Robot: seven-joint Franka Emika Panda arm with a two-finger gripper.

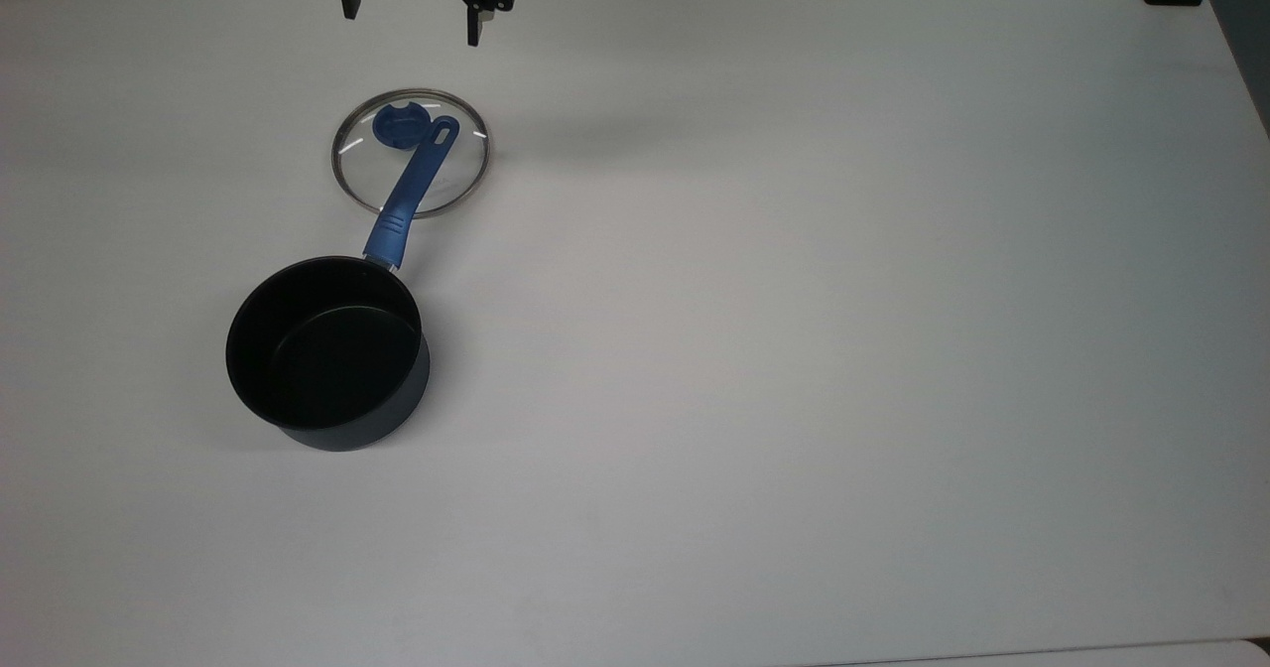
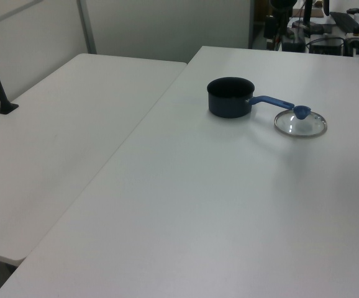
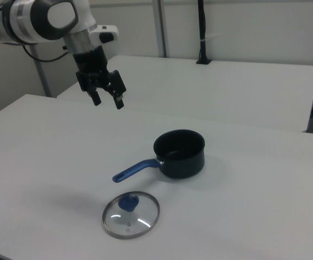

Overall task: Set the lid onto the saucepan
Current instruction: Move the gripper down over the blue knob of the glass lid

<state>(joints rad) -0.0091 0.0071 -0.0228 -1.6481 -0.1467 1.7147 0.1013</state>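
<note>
A glass lid (image 1: 411, 154) lies flat on a white table (image 1: 794, 300), its blue knob (image 1: 397, 127) up, while the saucepan (image 1: 327, 351) stands upright and uncovered nearby.

Seen in the top view, the pan's blue handle (image 1: 412, 186) crosses above the lid's glass, its holed end close to the knob; the right view shows that handle (image 3: 136, 170) raised off the table, with the lid (image 3: 131, 214) resting lower, nearer the camera.

The gripper (image 3: 108, 99) hangs high in the air, well apart from both, its two fingers spread and holding nothing.

The left view shows a second white table (image 2: 61, 143) abutting the first.
</note>
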